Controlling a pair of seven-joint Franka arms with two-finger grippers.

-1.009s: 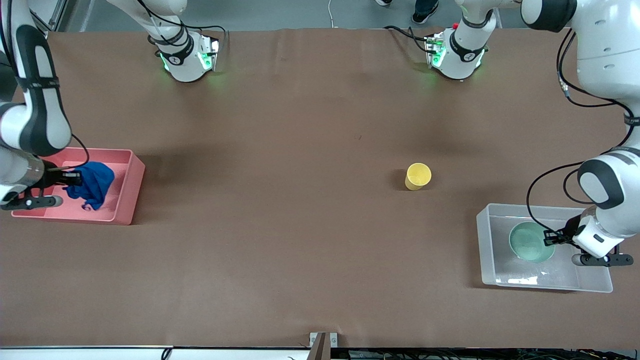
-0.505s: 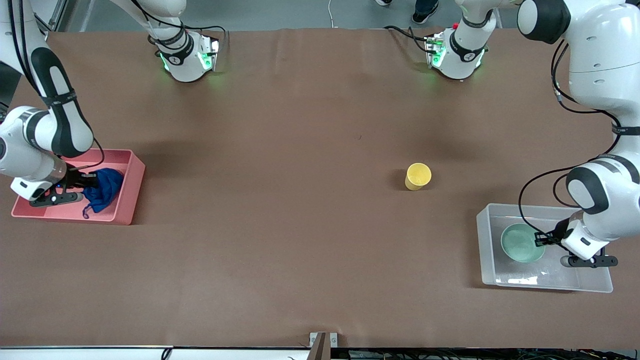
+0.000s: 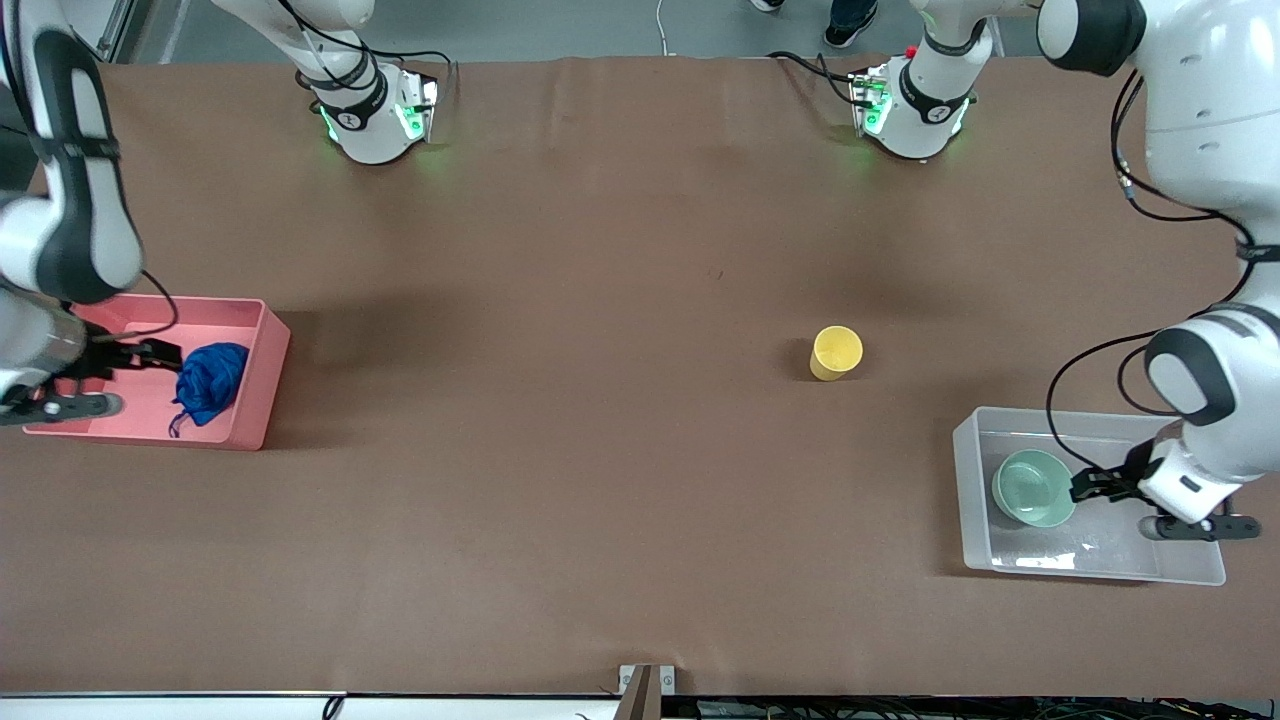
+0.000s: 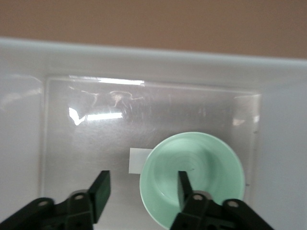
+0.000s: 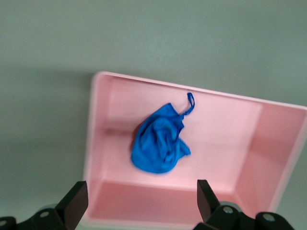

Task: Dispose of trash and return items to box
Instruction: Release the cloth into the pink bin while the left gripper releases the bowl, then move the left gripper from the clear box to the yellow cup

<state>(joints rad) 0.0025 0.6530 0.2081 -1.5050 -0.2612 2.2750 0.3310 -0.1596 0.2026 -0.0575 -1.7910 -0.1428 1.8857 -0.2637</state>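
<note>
The blue wad point(image 3: 210, 380) lies loose in the pink bin point(image 3: 262, 380) at the right arm's end; it also shows in the right wrist view point(image 5: 160, 141). My right gripper point(image 3: 150, 355) is open and empty over the pink bin, beside the wad. The mint-green bowl point(image 3: 1032, 487) sits in the clear box point(image 3: 975, 500); it also shows in the left wrist view point(image 4: 192, 177) by the white label point(image 4: 139, 160). My left gripper point(image 3: 1085, 487) is open over the box, one finger point(image 4: 183, 189) over the bowl. The yellow cup point(image 3: 836, 352) stands on the table.
The brown table point(image 3: 600, 450) spreads between the two bins. The two arm bases point(image 3: 375, 110) stand along its edge farthest from the front camera. The cup is farther from that camera than the clear box.
My right gripper let go of the blue wad, which now lies in the pink bin, and drew back. My left gripper released the bowl in the clear box and opened.
</note>
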